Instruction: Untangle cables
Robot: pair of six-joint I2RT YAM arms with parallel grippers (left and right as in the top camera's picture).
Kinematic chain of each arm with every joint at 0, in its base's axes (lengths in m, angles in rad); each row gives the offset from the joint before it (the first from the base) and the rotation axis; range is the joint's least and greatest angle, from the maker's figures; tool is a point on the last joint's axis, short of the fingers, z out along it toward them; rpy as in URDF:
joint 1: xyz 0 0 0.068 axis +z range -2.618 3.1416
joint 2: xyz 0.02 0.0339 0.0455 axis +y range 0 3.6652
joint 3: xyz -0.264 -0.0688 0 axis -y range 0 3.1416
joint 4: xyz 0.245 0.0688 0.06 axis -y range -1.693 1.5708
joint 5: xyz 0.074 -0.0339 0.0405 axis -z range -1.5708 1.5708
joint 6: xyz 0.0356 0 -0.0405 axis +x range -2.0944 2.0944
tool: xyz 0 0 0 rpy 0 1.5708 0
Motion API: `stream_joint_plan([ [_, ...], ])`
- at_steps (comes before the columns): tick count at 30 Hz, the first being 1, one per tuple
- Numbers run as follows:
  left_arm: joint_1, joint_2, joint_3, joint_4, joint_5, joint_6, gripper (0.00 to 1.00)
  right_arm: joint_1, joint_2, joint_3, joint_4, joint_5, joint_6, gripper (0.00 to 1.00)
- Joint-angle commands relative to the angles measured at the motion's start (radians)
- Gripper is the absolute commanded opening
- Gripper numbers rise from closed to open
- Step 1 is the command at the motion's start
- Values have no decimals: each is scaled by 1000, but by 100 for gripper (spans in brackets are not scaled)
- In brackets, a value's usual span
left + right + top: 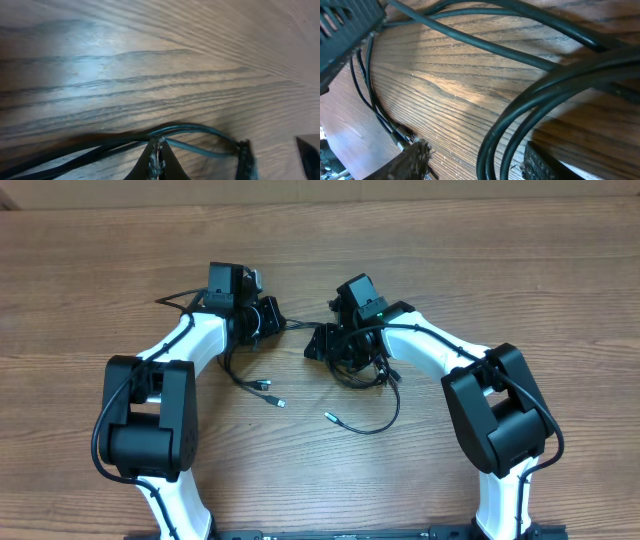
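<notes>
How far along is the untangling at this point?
Little looks done: the cables sit bunched mid-table, though a few plug ends lie free. In hand: the left hand is shut, empty, over the cables, and the right hand stands open astride a loop. Left: pulling the bunch apart.

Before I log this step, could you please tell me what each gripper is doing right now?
Left gripper: closed, empty, over the cables.
Right gripper: open, cables looping between its jaws.

Left arm [192, 340] has jaws pinched shut; right arm [430, 350] jaws apart.
</notes>
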Motion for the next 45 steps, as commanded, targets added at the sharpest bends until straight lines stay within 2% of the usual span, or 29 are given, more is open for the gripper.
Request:
stream_joint_plan([
  [1,12,-4,14,31,172,-17,4,6,7,19,6,14,7,59],
  [5,26,-4,13,43,236,-18,4,6,7,18,6,14,7,59],
  [8,25,-4,11,43,193,-18,4,6,7,18,6,14,7,55],
  [13,19,12,1,55,58,-37,6,6,7,19,6,15,7,55],
  [19,19,76,1,101,57,-41,10,6,7,19,11,14,7,54],
  [26,19,172,1,138,56,-93,4,6,7,18,13,14,7,54],
  [27,19,176,1,137,56,-93,4,6,7,18,13,14,7,52],
  [32,19,177,1,122,41,-93,4,5,7,19,14,5,7,31],
  [35,19,177,1,114,35,-93,4,-10,6,19,45,-106,7,14],
  [36,19,177,1,110,34,-93,4,-26,6,20,68,-187,7,4],
  [45,19,177,1,95,34,-92,4,-146,6,20,197,-645,-9,4],
])
